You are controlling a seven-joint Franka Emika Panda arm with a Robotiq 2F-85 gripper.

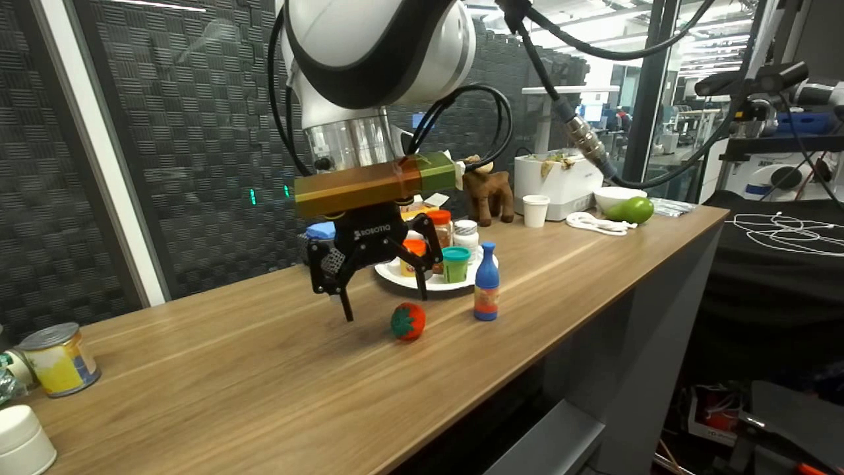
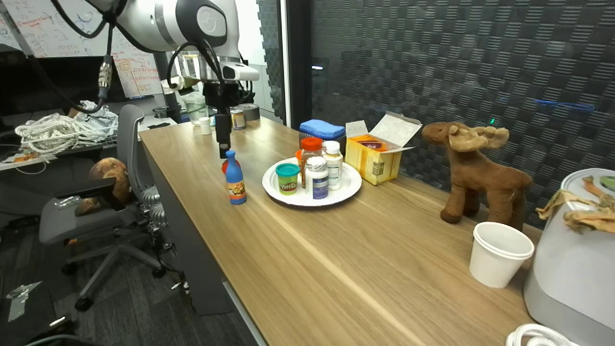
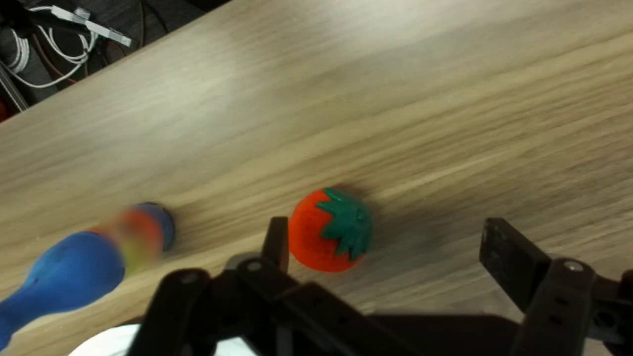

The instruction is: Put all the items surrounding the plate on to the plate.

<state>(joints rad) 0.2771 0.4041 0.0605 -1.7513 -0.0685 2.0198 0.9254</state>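
Above the worktop (image 1: 231,369), between its room-side long edge and the edge along the dark wall (image 2: 423,62), the claw (image 1: 386,308) hangs with its jaws spread wide, the name ROBOTIQ in pale letters across its black body. Below it, a red tomato-like item (image 3: 316,242) with a green leafy crown rests on the wood; the wrist view shows it between the two fingers (image 3: 514,267), closer to one. Near it the blue bottle (image 2: 235,180) stands upright, the print on its orange-red label too small to read. Both are off the plate (image 2: 350,182), which sits closer to the wall-side edge. On the plate stand a green tub (image 2: 287,185) with a teal lid, labelled Play-Doh, a white bottle (image 2: 317,180) with a violet label of illegible print, a second white bottle (image 2: 333,163), a red-capped jar (image 2: 311,156) and an orange-lidded tub (image 1: 415,247). Just past the plate, by the wall-side edge, an opened yellow carton (image 2: 377,166) bears lettering too blurred to make out; farther along that edge stands a brown stuffed animal (image 2: 480,168), a white paper cup (image 2: 497,257) near it. Toward the worktop's other end are a yellow-labelled can (image 1: 60,363), its print illegible, and a white jar (image 1: 26,442).
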